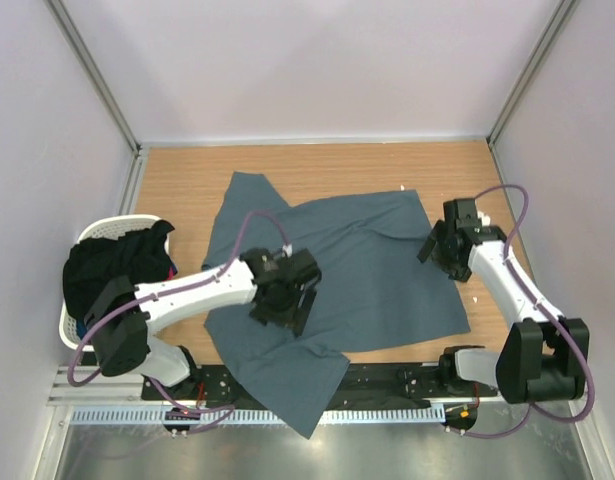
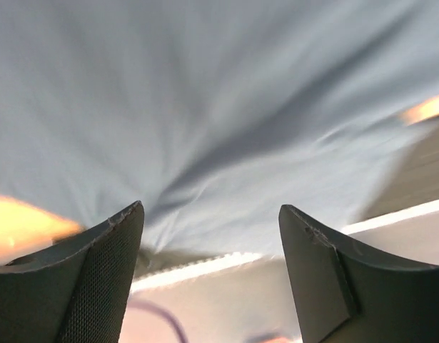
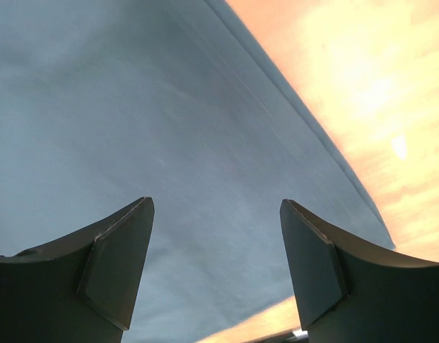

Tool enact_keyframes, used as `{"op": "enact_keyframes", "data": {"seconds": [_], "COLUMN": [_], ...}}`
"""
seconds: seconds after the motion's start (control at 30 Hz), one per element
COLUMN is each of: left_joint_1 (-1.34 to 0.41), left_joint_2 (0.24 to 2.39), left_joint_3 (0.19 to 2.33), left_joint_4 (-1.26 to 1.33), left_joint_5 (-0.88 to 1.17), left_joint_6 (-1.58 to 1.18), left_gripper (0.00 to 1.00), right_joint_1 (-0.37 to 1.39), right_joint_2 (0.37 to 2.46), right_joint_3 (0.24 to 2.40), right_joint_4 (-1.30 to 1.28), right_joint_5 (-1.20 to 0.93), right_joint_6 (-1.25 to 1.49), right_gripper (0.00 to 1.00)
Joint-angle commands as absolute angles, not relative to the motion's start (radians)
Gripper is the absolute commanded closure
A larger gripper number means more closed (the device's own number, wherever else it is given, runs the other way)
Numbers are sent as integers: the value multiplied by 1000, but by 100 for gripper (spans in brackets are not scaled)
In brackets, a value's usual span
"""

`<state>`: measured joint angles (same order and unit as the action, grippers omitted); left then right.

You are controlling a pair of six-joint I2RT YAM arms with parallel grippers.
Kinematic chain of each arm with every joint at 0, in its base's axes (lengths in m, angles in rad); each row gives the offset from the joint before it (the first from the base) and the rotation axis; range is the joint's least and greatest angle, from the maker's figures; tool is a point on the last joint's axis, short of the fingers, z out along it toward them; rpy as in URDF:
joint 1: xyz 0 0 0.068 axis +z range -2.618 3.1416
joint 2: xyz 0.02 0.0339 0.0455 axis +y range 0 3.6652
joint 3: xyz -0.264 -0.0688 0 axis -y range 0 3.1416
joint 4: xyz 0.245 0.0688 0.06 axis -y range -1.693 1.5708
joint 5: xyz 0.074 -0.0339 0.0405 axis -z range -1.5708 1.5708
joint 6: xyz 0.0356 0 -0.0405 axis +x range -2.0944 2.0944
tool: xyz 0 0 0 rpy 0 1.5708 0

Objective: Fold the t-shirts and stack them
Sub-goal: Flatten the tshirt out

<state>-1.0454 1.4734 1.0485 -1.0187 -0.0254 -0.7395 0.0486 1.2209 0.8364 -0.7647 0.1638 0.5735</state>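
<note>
cloth covers the middle of the brown wooden table: one slate blue-grey short-sleeved t-shirt, opened out and mostly flat. one part pokes toward 11 o'clock, and another flap hangs off the near edge at about 7 o'clock. a shallow crease runs in from its 2 o'clock corner.

at 9 o'clock, off the side of the table, a white plastic laundry basket holds a heap of dark clothes. what those pieces are cannot be told from here.

the left gripper hangs over the shirt's 8 o'clock part. its wrist view shows the fingers spread wide with nothing between them and wrinkled fabric just beyond the tips. the right gripper sits at the shirt's 3 o'clock edge, where cloth meets bare wood. its jaws are also wide apart and empty, with the straight edge running past them.

my reading is that the step in hand is the start of the fold: the shirt is laid out but no fold has been made, and nothing is stacked.

the next move likely calls for each gripper to drop onto an edge and pinch a single layer. the left one probably needs to deal with the overhanging flap first. then both should lift and carry the cloth across together, so the fold lands straight, not dragged into a bunch.
</note>
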Motion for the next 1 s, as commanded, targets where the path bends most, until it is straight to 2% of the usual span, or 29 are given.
{"op": "enact_keyframes", "data": {"seconds": [0.0, 0.13, 0.3, 0.4, 0.5, 0.73, 0.97], "left_joint_1": [-905, -691, -475, -390, -290, -183, -158], "left_joint_2": [1462, 1535, 1715, 1879, 2029, 2323, 2453], "left_joint_3": [1215, 1365, 1653, 1830, 1969, 2271, 2335], "left_joint_4": [-1052, -988, -953, -942, -908, -819, -684], "left_joint_5": [-80, -80, -170, -201, -210, -227, -233], "left_joint_6": [-624, -591, -584, -595, -601, -595, -517], "left_gripper": [22, 20, 15, 16, 19, 23, 31], "right_joint_1": [49, 48, 26, 12, 12, 14, 12], "right_joint_2": [1297, 1469, 1836, 2022, 2124, 2229, 2247], "right_joint_3": [1045, 1233, 1584, 1789, 1883, 1904, 1927], "right_joint_4": [-681, -575, -512, -554, -546, -502, -511], "right_joint_5": [166, 186, 158, 132, 103, 55, 0], "right_joint_6": [532, 511, 480, 457, 445, 416, 431], "right_gripper": [22, 23, 24, 27, 29, 30, 33]}}
